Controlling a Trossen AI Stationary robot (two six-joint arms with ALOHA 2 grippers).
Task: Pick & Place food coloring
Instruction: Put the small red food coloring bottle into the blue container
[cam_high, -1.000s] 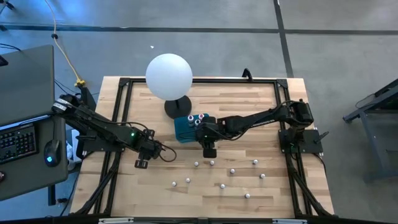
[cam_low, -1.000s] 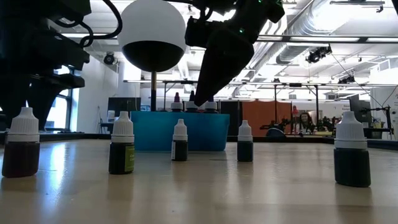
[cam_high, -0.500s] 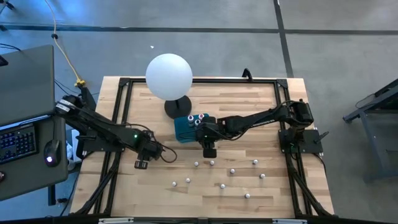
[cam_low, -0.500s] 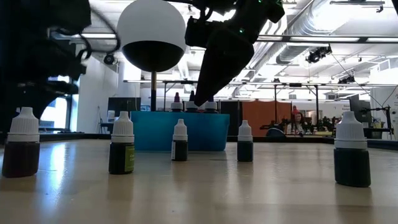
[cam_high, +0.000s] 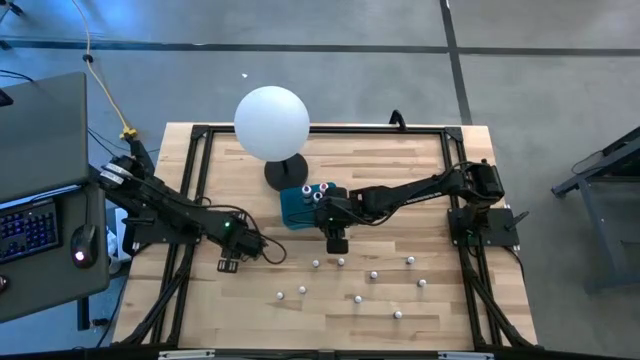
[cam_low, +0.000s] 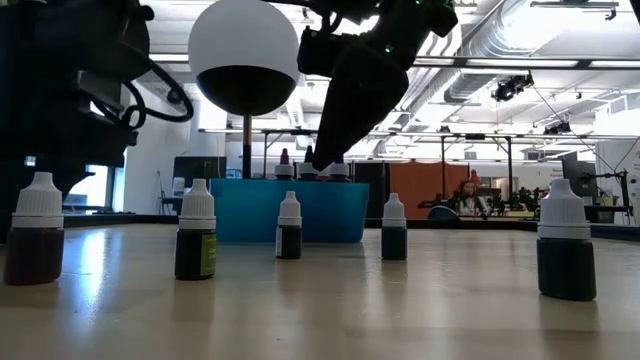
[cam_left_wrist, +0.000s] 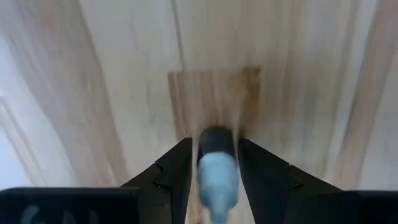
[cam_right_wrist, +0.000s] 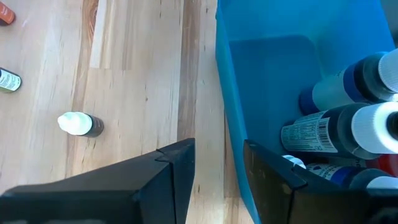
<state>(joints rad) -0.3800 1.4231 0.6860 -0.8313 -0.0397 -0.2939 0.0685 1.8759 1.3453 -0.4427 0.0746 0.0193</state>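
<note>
Several tiny food coloring bottles (cam_high: 357, 297) with white caps stand upright on the wooden table, and several more stand in the teal box (cam_high: 297, 208). My left gripper (cam_high: 228, 264) points straight down near the table's left side. It is open, its fingers on either side of one upright dark bottle (cam_left_wrist: 216, 163); whether they touch it I cannot tell. My right gripper (cam_high: 337, 243) hangs open and empty above the table, just in front of the teal box (cam_right_wrist: 280, 93), slanting down.
A large white ball lamp (cam_high: 271, 122) on a dark base stands behind the teal box. A black frame (cam_high: 190, 200) runs along the table's edges. Loose bottles (cam_low: 289, 226) dot the near half of the table. A desk with a keyboard (cam_high: 30, 225) lies left of the table.
My left gripper has sunk toward the table, still pointing down, with the gap between its fingers unchanged. The bottles on the table stand where they stood.
</note>
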